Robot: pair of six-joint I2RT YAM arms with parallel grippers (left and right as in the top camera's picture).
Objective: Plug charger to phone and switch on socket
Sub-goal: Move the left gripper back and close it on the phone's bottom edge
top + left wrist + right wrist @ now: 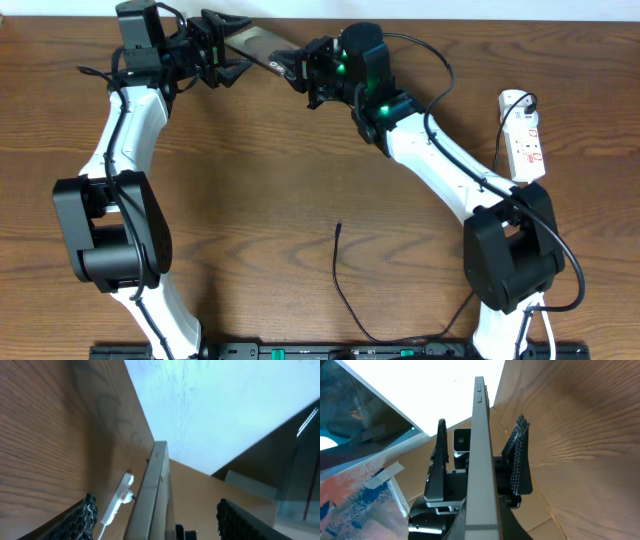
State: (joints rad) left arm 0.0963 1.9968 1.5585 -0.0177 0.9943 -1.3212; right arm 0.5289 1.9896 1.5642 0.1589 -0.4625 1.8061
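Note:
The phone (257,45) hangs in the air over the table's far edge, held edge-up between both arms. My right gripper (299,68) is shut on its right end; in the right wrist view the phone (482,445) runs straight out from the gripper (481,517). My left gripper (226,56) is open, and its fingers (82,519) flank the phone (152,495) with gaps on both sides. The charger (345,290) lies loose on the table, its plug tip (338,226) pointing away from me. The socket (524,135) lies at the right edge, also seen as the white socket (116,502) from the left wrist.
The wooden table (300,170) carries both arm bases near the front edge. A black cord (518,100) loops at the socket's far end. Beyond the table's back edge are cardboard (375,485) and a bright wall.

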